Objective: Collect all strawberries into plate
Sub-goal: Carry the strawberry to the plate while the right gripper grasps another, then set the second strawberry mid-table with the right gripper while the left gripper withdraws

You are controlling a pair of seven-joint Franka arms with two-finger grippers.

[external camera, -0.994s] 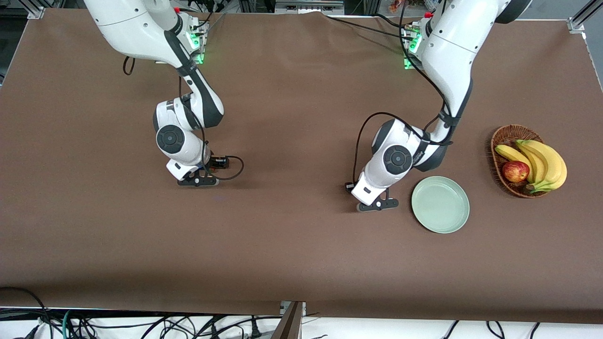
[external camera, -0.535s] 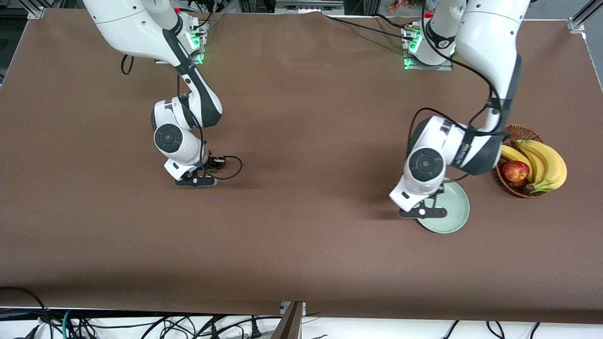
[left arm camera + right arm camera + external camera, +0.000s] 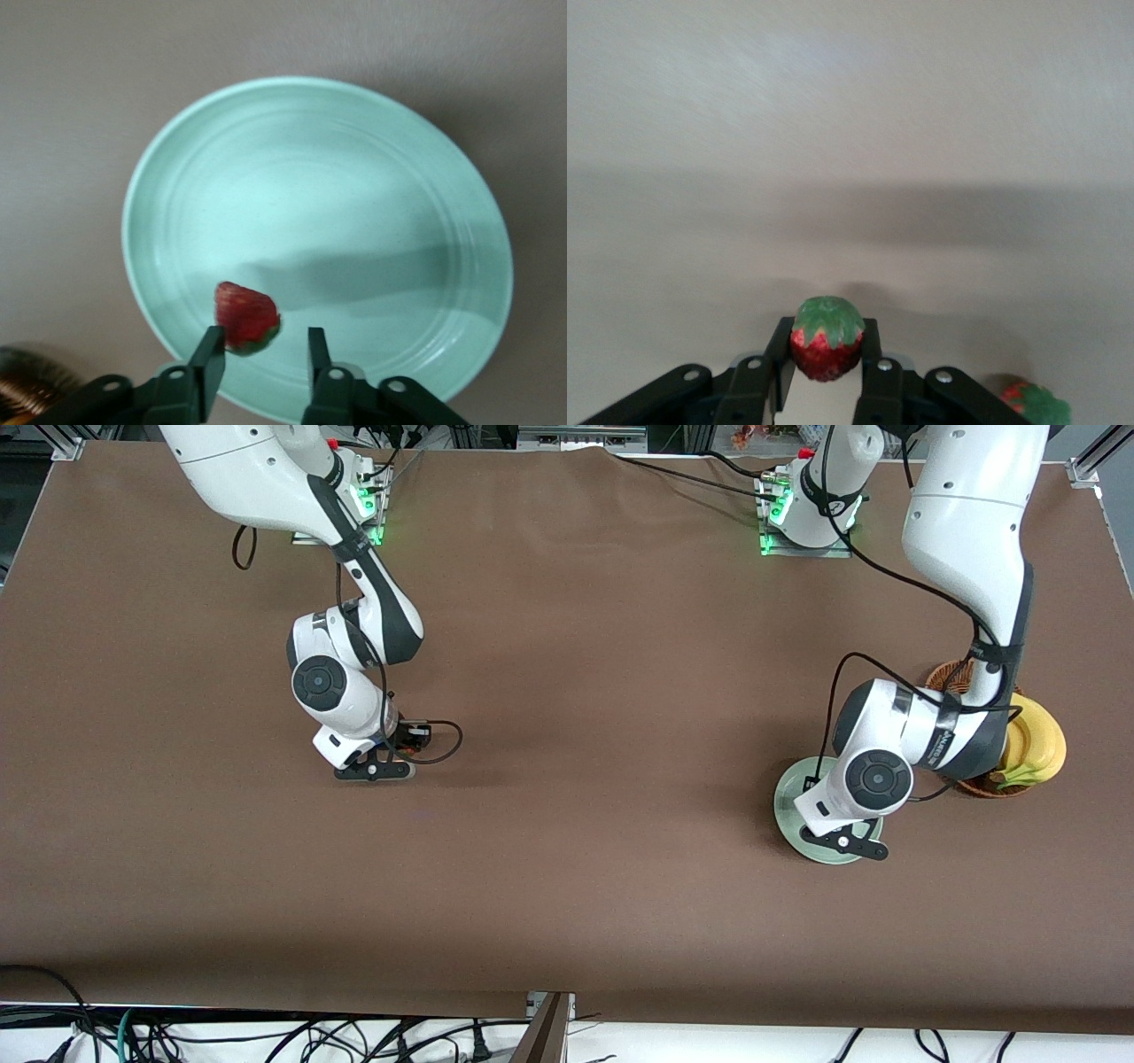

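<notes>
These berries look small, soft and easily bruised to me, so I would pinch each lightly across its red flanks below the green cap. My left claw point(image 3: 260, 365) hangs over the plate point(image 3: 372, 159) with its fingers parted, and a strawberry point(image 3: 246, 317) lies free on the plate beside one finger. My right claw point(image 3: 826, 367) is low over the surface point(image 3: 567, 850), closed on a second strawberry point(image 3: 826, 343); a third strawberry point(image 3: 1036, 403) lies just beside it.

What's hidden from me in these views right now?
- Front view: no strawberry shows; the grippers cover them.
- Front view: left arm covers much of the plate and basket.
- Right wrist view: second strawberry cut off by the edge.
- Left wrist view: released strawberry is blurred.
</notes>
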